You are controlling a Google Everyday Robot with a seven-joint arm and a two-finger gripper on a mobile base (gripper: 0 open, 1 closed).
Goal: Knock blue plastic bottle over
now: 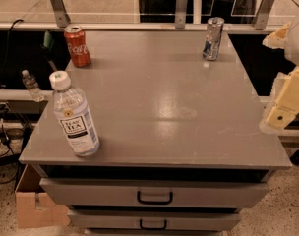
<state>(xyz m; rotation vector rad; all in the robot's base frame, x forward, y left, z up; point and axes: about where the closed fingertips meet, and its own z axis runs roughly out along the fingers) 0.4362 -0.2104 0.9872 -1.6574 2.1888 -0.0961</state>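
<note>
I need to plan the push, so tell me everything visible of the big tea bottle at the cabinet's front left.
The blue plastic bottle is clear plastic with a white screw cap and a white and pale-blue label reading TEA. It stands upright near the front left corner of the grey cabinet top, touching nothing else. The gripper hangs beyond the right edge, well apart from it.
</note>
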